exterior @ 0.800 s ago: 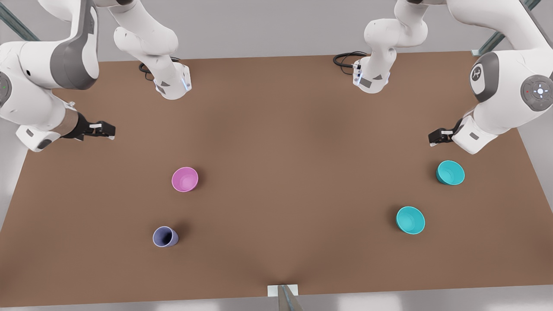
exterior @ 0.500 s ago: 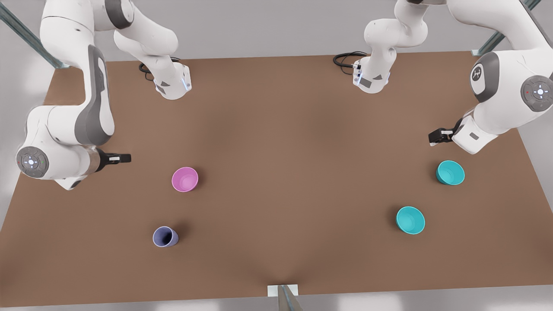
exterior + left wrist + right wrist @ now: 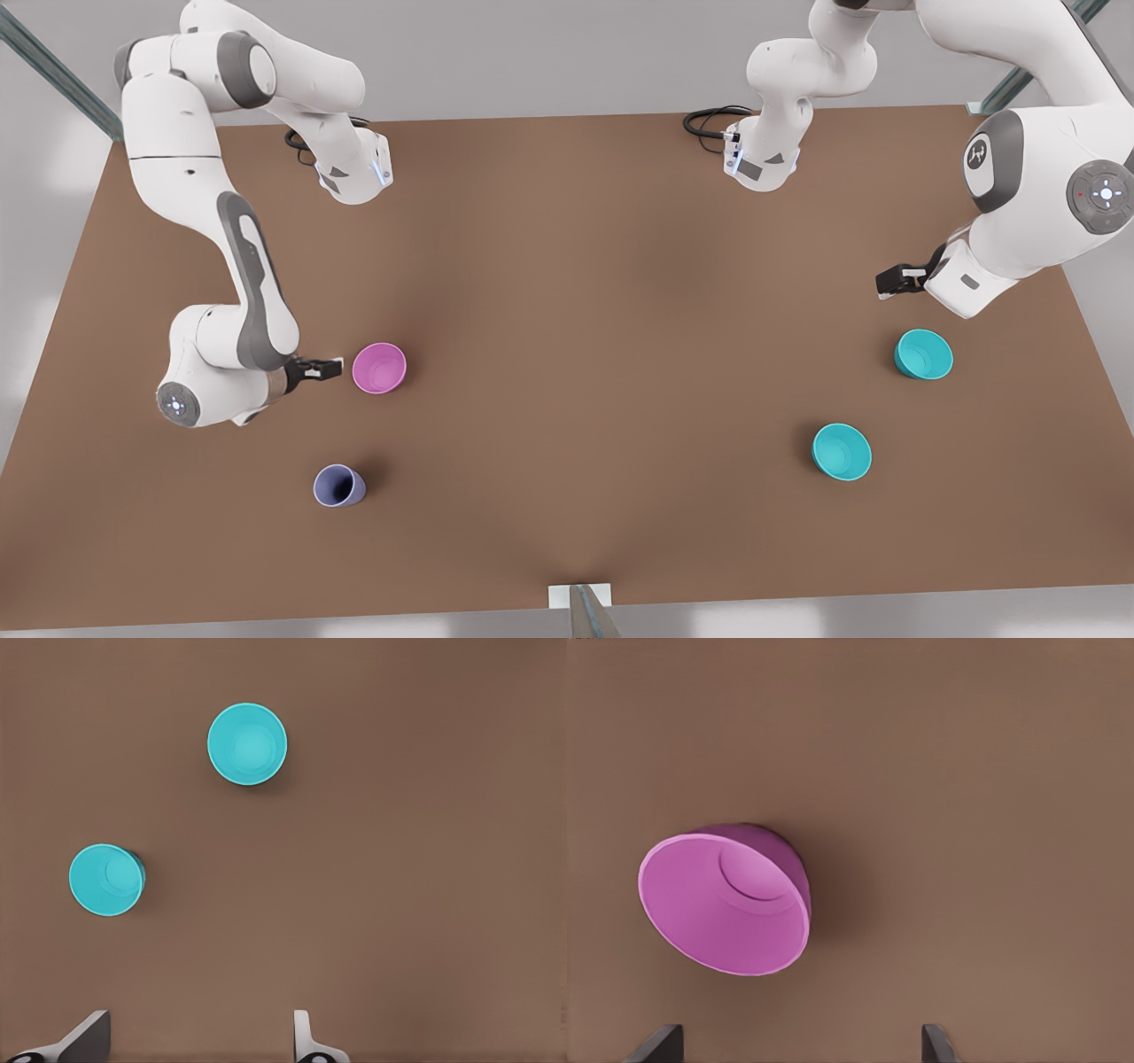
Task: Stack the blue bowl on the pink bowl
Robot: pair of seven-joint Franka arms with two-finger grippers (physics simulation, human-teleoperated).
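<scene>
Shallow turquoise blue bowl (image 3: 842, 452), wide-mouthed; left claw (image 3: 889, 283) and right claw (image 3: 326, 369) both spread.

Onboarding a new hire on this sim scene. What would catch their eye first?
The right gripper, fingers open, sits just beside the pink-magenta round bowl on the front view's left of the brown table. Across it, the shallow turquoise bowl and a deeper turquoise cup stand apart, the left gripper open above them.

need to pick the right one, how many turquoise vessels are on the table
2, both on the front view's right: the blue bowl nearer the table's front edge, and a deeper turquoise cup behind it, nearest the left gripper. Nothing seems hidden.
</scene>
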